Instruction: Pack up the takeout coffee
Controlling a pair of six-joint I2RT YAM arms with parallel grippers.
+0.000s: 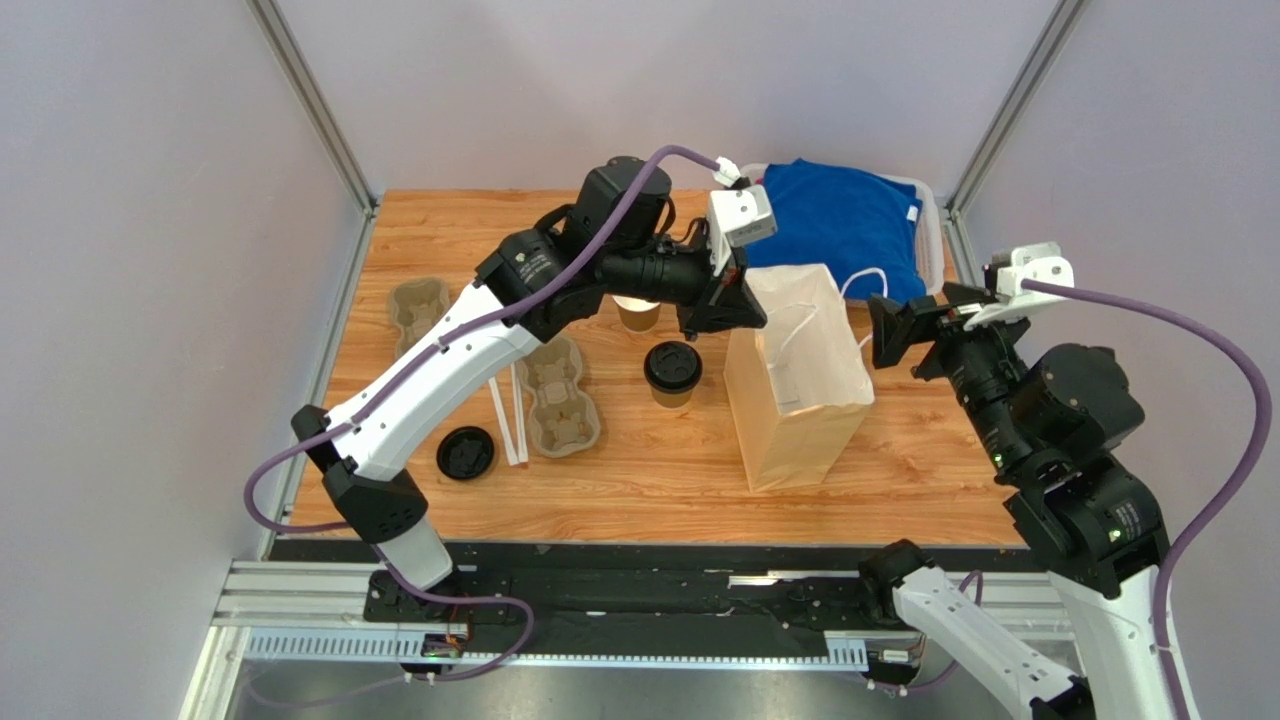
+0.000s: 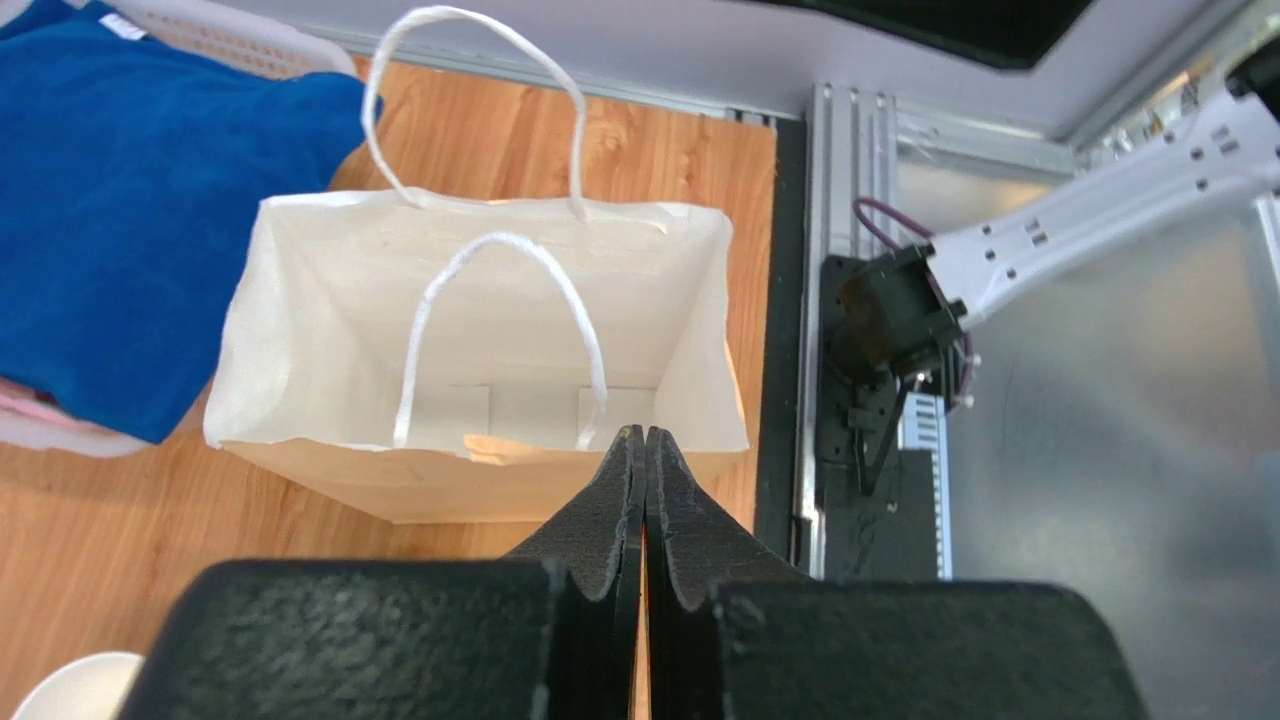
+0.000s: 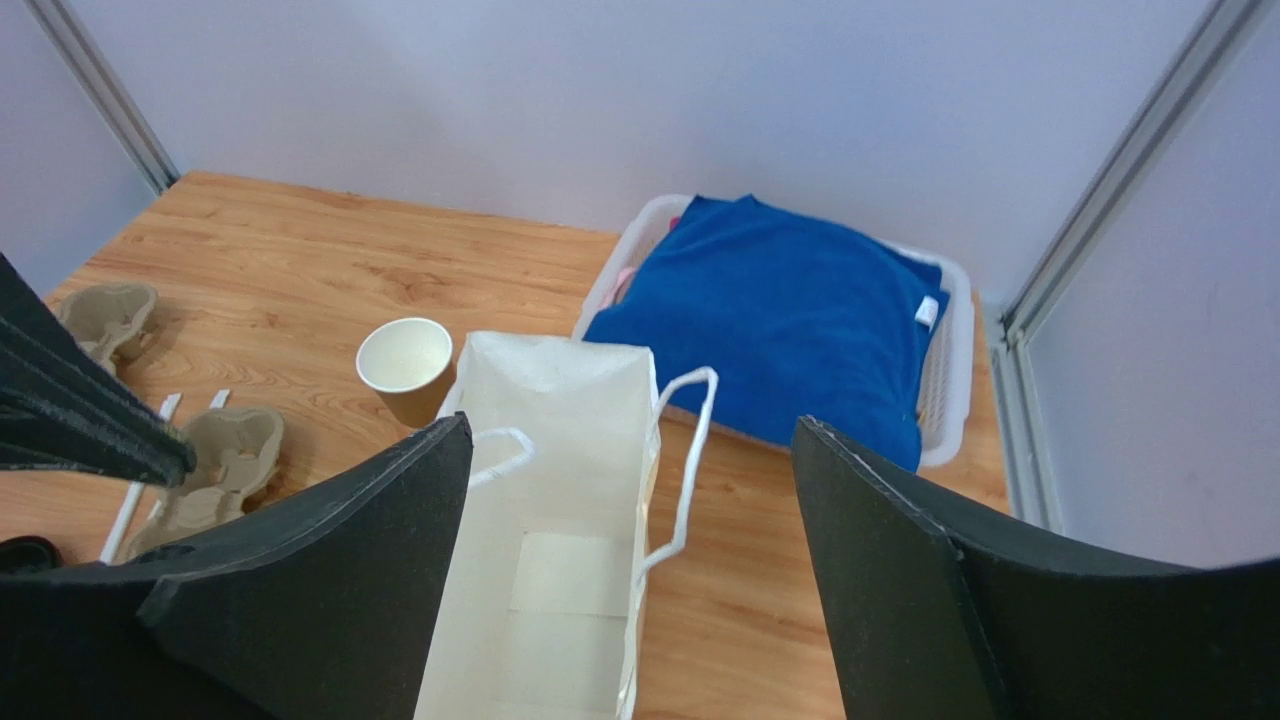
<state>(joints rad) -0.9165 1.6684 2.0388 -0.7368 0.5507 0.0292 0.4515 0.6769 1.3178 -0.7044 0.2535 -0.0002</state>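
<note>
The wooden desk (image 1: 451, 240) sits between pale walls and metal corner posts. The left arm hides part of an unlidded cup (image 1: 639, 312) in the overhead view. The takeout coffee (image 1: 672, 369) stands on the desk just left of the open paper bag (image 1: 796, 375). It is nearer than the left tool (image 2: 643, 443) and apart from it; that tool's fingers are pressed together on nothing. The right tool (image 3: 628, 423) is spread wide to the right of the bag, well apart from the coffee.

The top external camera looks steeply down from above and behind the arm bases and takes in the whole wooden table (image 1: 451, 240). Both wrist cameras sit close above the open white paper bag (image 2: 481, 360) and look down into it. The right one faces the far wall. All three views share the bag and the blue cloth (image 3: 781, 315).
</note>
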